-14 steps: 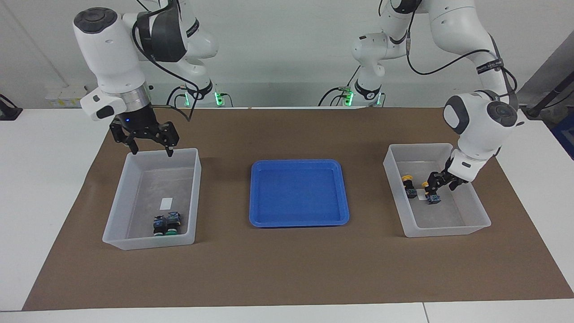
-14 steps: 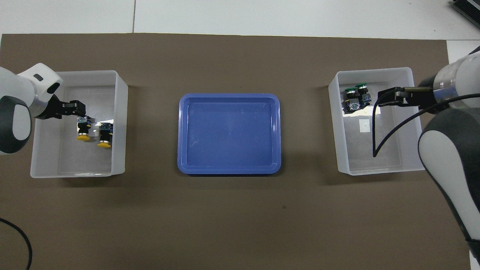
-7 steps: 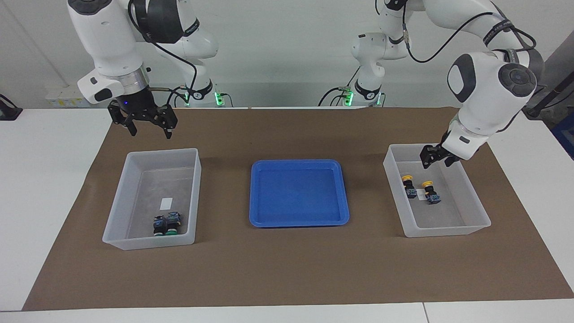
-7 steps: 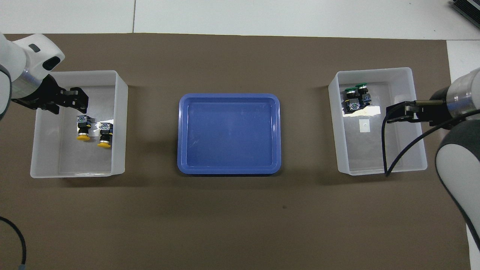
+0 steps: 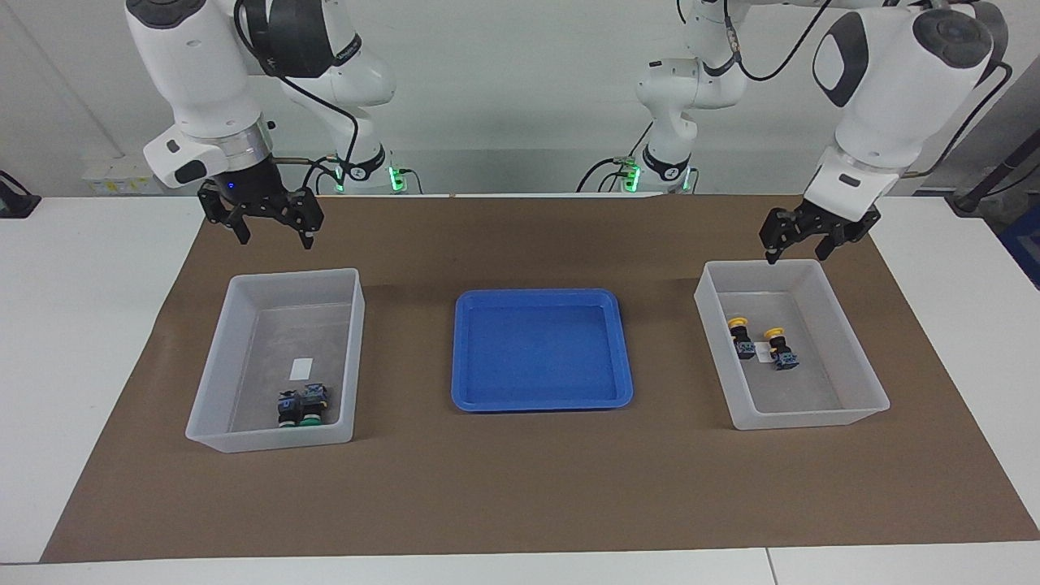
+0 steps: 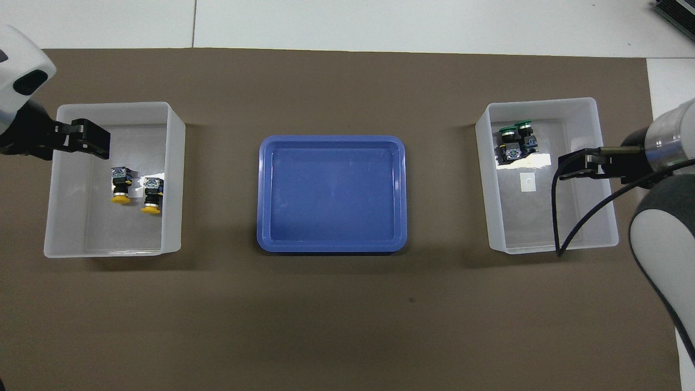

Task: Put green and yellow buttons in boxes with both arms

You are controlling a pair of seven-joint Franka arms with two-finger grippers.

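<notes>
The light is bright and even and comes from above, so my arms and the two boxes throw only soft, short shadows on the brown mat (image 5: pixel 520 487). Inside the box (image 6: pixel 65 179) with the yellow buttons I see a small white glare on the floor, and the blue tray (image 6: pixel 331 247) has a weak shine and a soft shadow along its edge nearer to me. Both views are sharp without visible blur, and the straight edges of the mat stay straight to the corners.
</notes>
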